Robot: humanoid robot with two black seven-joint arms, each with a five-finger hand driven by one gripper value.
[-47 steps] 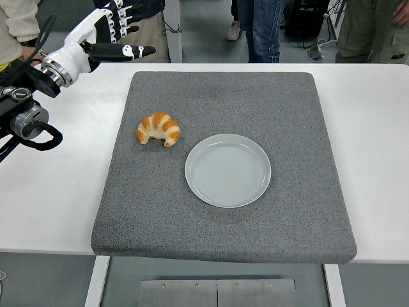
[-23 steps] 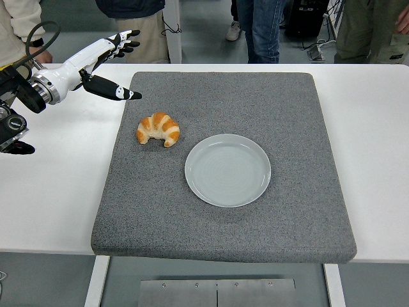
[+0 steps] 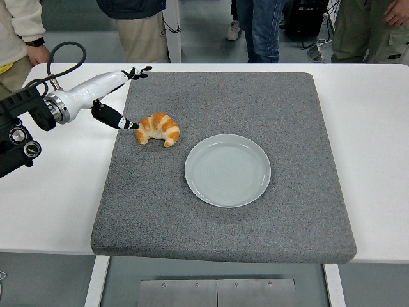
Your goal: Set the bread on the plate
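Nearest the camera, the white table [image 3: 51,204] shows its front edge along the bottom, with a grey foam mat [image 3: 223,211] laid over its middle; the mat's near edge reaches just over the table's. The front part of the mat is bare, as are the table strips left and right of it. Further in, a pale round plate [image 3: 228,170] lies flat near the mat's centre, with bare mat all around its rim. Beyond and left of it, apart from the rim, the bread [image 3: 159,128], a golden croissant, rests on the mat close to the mat's left edge. The left hand [image 3: 108,96] reaches in from the left over that edge, fingers spread wide and gripping nothing; its thumb tip lies just beside the croissant's left end, though contact cannot be judged, while the other fingers [image 3: 137,72] point toward the mat's far left corner. Past the table's far edge, several people [image 3: 140,29] stand on the floor
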